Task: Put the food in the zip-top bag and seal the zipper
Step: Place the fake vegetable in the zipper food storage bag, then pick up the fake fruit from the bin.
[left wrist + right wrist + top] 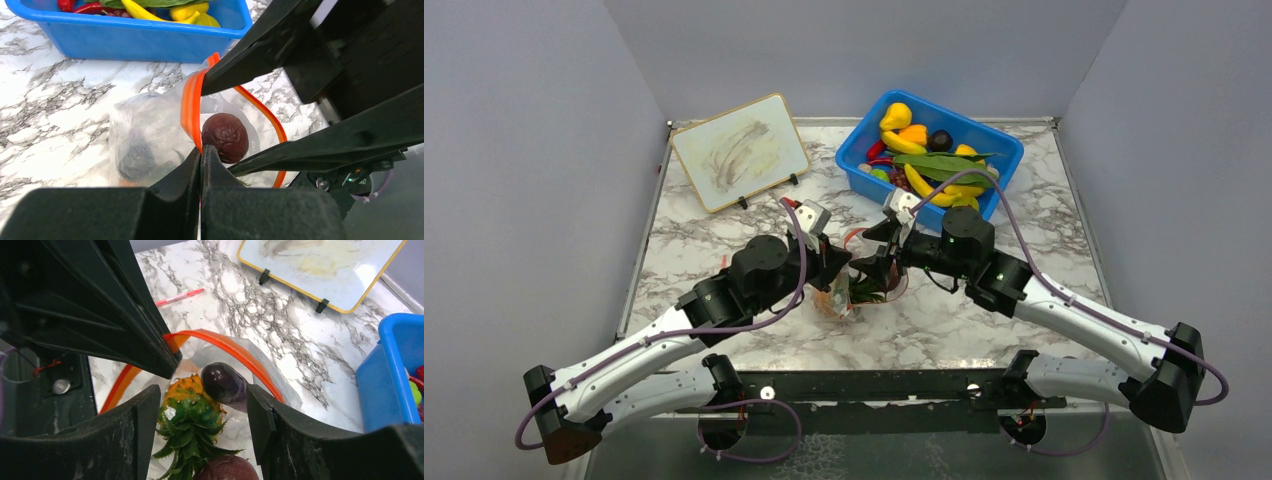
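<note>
The small clear crinkly zip-top bag (849,295) is held upright at mid-frame, holding an orange toy pineapple (187,388) and a dark red-brown round fruit (223,383). The left gripper (201,156) is pinching its red-orange zipper strip (190,107) (propping the mouth open, I judge), while the right gripper (201,396) is hanging spread above.

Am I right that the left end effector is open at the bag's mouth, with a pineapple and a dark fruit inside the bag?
No: the left end effector is shut, pinching the bag by its zipper, as the left wrist view shows. The pineapple and dark fruit are inside it.
</note>
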